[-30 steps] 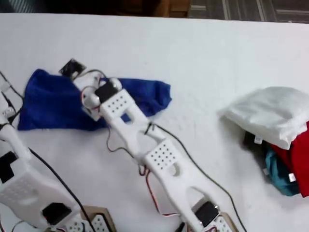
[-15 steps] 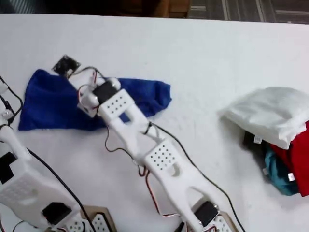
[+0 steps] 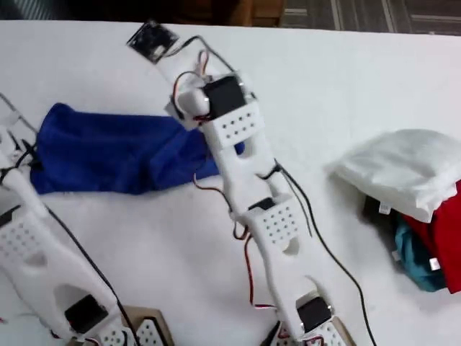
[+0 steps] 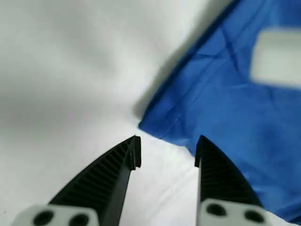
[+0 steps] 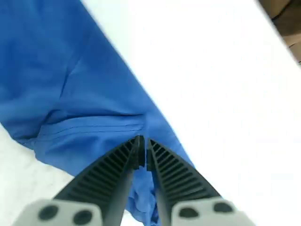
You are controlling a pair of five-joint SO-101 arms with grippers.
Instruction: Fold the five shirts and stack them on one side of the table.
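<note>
Over on the left, the left gripper (image 4: 167,150) has its jaws spread apart, tips just beside a corner of the rumpled blue cotton shirt (image 3: 108,155), which lies on the white table (image 3: 324,86). The right gripper (image 5: 142,149) hangs over the shirt's right end, jaws pressed together, no cloth visibly caught. At the right edge sits a pile: a white folded shirt (image 3: 403,169) above a red shirt (image 3: 446,238) and a teal shirt (image 3: 414,259)

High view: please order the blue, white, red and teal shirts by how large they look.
1. blue shirt
2. white shirt
3. red shirt
4. teal shirt
The last two are partly hidden, so their order is unsure.
</note>
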